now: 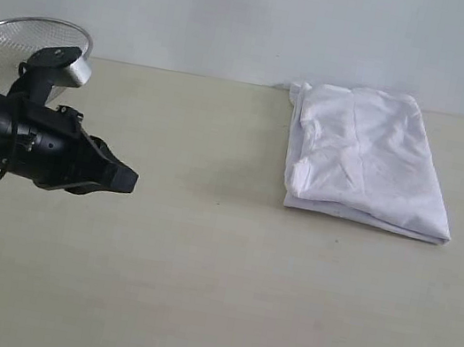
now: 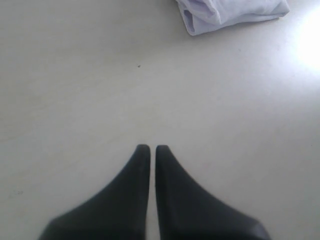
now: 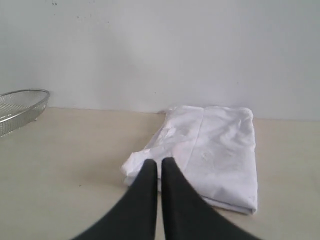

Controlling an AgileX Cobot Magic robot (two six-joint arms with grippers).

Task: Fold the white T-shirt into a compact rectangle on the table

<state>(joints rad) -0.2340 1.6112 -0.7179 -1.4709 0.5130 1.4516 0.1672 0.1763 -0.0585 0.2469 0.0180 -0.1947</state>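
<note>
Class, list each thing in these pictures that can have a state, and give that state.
white T-shirt: folded into a rectangle, lying on the table.
left hand: shut, empty.
right hand: shut, empty.
wire basket: upright on the table.

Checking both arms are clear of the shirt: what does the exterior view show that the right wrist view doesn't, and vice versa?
Only the exterior view: the left gripper, over the table, apart from the white T-shirt. Only the right wrist view: the right gripper, shut, its tips in front of the shirt's near edge; contact cannot be told. Both: the folded shirt on the table and the wire-mesh basket.
</note>
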